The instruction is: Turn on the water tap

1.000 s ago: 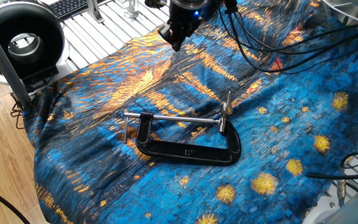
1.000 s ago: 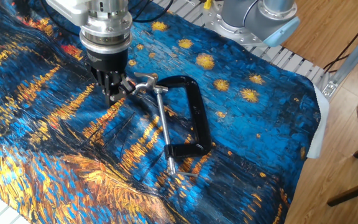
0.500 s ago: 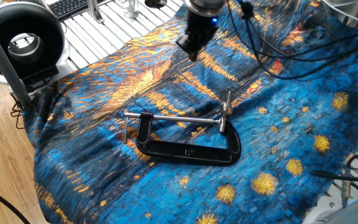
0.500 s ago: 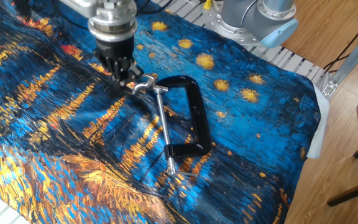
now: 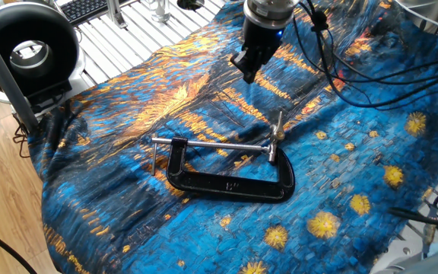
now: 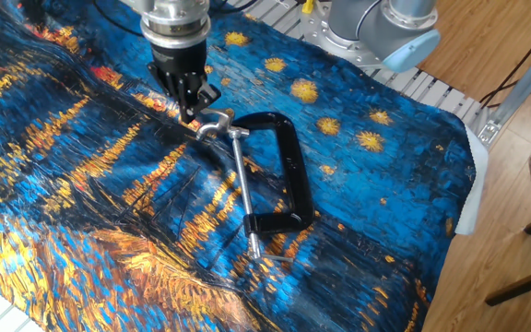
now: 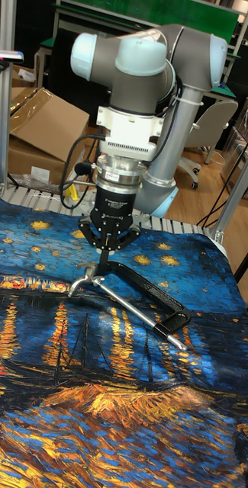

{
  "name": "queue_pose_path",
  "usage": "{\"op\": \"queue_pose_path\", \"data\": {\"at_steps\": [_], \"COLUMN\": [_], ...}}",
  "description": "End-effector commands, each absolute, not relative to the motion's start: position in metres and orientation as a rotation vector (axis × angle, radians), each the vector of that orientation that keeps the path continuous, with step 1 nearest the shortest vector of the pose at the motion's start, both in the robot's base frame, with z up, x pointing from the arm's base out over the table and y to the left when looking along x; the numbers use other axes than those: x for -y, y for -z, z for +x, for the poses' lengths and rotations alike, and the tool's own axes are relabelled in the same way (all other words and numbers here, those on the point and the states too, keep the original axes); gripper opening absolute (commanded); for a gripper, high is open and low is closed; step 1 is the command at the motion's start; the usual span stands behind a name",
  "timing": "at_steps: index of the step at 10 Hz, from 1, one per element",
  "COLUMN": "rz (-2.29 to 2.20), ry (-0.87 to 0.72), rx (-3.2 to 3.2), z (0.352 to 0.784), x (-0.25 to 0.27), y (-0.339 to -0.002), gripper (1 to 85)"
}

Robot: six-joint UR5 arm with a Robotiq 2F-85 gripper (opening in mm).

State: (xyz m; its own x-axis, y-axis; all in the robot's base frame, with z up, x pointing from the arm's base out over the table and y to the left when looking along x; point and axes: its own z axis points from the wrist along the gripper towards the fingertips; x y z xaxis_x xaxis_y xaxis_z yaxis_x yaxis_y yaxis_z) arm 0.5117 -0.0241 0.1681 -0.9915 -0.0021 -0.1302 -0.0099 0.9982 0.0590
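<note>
The water tap (image 5: 277, 135) is a short silver crossbar with a metal hub at the end of the long silver screw (image 5: 211, 143) of a black C-clamp (image 5: 230, 185), which lies flat on the blue and orange painted cloth. The tap (image 6: 213, 124) also shows in the other fixed view and the tap (image 7: 86, 281) in the tall one. My gripper (image 5: 248, 73) hangs over the tap, apart from it, fingers pointing down. The gripper (image 6: 190, 108) sits just behind the crossbar, and the gripper (image 7: 102, 261) hovers right above it. Its fingers are pressed together on nothing.
The cloth (image 5: 356, 152) covers the table and drapes over its edges. A black round device (image 5: 26, 49) and a keyboard (image 5: 88, 7) stand at the back left. Black cables (image 5: 356, 68) trail over the cloth. The arm's base (image 6: 385, 23) rises beyond the clamp.
The gripper has travelled across the cloth toward the tap end of the clamp and now hangs over the crossbar. The clamp has not moved.
</note>
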Motion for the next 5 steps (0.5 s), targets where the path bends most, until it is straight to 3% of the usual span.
{"op": "queue_pose_path", "data": {"at_steps": [1, 5], "rz": [-0.011, -0.004], "ry": [-0.111, -0.010], "rx": [-2.999, -3.013], "z": [0.509, 0.531], "x": [0.024, 0.029], "y": [-0.167, -0.175], "gripper": [1.0, 1.0]}}
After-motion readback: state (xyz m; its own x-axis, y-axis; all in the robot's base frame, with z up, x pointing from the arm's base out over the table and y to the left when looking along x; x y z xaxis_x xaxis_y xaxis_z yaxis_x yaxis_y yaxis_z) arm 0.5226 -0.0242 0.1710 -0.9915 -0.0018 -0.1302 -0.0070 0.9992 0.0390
